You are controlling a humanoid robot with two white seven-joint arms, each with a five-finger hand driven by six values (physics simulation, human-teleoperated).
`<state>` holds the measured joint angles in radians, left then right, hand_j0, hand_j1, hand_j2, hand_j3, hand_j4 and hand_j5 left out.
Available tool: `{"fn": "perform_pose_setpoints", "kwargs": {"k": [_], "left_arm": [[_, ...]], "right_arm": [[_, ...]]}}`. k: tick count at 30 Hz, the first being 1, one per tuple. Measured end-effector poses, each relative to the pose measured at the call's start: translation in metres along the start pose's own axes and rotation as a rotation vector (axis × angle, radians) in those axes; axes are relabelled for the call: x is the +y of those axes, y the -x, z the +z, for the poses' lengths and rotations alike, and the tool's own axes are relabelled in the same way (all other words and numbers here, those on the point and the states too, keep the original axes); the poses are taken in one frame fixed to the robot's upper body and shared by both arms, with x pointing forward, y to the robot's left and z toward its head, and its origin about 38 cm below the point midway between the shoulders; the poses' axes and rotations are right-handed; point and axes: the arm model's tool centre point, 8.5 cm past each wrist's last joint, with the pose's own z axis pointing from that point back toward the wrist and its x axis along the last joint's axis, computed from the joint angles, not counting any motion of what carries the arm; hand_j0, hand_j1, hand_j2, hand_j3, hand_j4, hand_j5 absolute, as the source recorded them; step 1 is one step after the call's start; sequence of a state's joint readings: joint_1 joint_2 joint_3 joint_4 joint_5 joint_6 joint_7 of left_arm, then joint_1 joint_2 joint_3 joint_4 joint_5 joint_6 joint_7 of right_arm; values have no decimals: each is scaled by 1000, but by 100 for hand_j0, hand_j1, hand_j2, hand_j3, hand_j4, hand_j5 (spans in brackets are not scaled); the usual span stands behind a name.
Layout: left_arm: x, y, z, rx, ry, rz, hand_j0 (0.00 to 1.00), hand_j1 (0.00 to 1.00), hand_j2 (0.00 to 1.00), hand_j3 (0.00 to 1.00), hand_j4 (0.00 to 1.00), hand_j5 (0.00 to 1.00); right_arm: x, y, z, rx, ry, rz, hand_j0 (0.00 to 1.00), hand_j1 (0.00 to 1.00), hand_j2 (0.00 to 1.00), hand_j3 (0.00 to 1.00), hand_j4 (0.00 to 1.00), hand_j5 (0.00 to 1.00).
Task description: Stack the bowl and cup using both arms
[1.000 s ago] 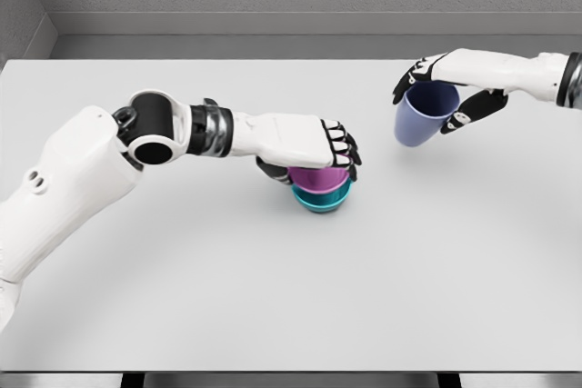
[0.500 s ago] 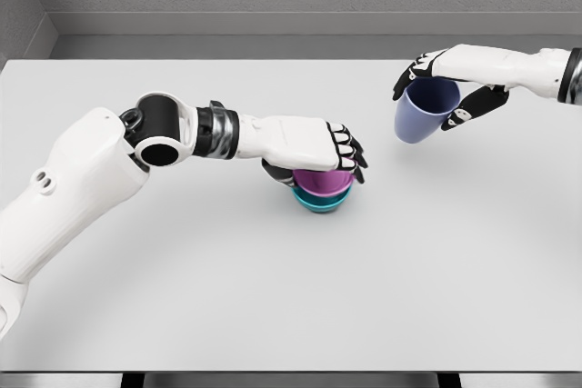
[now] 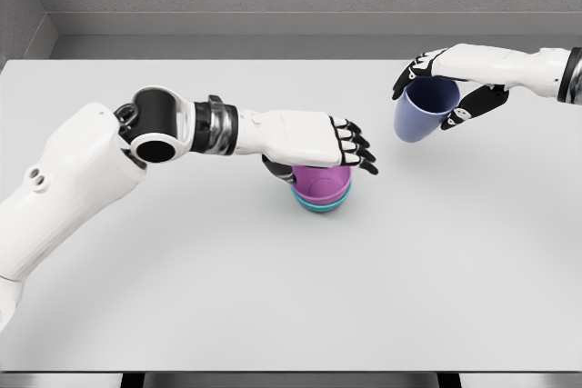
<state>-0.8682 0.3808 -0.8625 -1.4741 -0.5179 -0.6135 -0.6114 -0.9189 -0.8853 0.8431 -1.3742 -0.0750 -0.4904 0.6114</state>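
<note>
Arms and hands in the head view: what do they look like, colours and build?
Both arms have smooth white shells. The left arm shows a black cylindrical elbow joint and a dark, silver-banded wrist. The left hand has a white back with black fingers bearing white segments. The right hand matches it, and a dark band shows on its forearm at the frame's edge.

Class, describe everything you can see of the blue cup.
The blue cup is a plain, handleless, matte periwinkle tumbler, tapering to a rounded base. It is lifted above the white table, tilted, its open mouth upward and toward the back. The right hand grips its rim, fingers either side. It looks empty.
</note>
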Motion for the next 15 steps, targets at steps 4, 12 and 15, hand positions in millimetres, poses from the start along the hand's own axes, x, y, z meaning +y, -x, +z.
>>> {"fn": "perform_pose_setpoints", "kwargs": {"k": [4, 12, 15], "left_arm": [[6, 3, 29, 30, -15, -18, 100, 100, 100, 100, 100, 100], [-5, 19, 130, 159, -57, 67, 100, 100, 100, 100, 100, 100], [-29, 20, 164, 226, -67, 137, 100, 100, 100, 100, 100, 100]], "right_arm": [[0, 0, 0, 0, 0, 0, 66, 66, 66, 66, 66, 66], [0, -3, -3, -12, 0, 4, 66, 66, 66, 66, 66, 66], [-2, -9, -7, -29, 1, 12, 66, 66, 66, 66, 66, 66]]}}
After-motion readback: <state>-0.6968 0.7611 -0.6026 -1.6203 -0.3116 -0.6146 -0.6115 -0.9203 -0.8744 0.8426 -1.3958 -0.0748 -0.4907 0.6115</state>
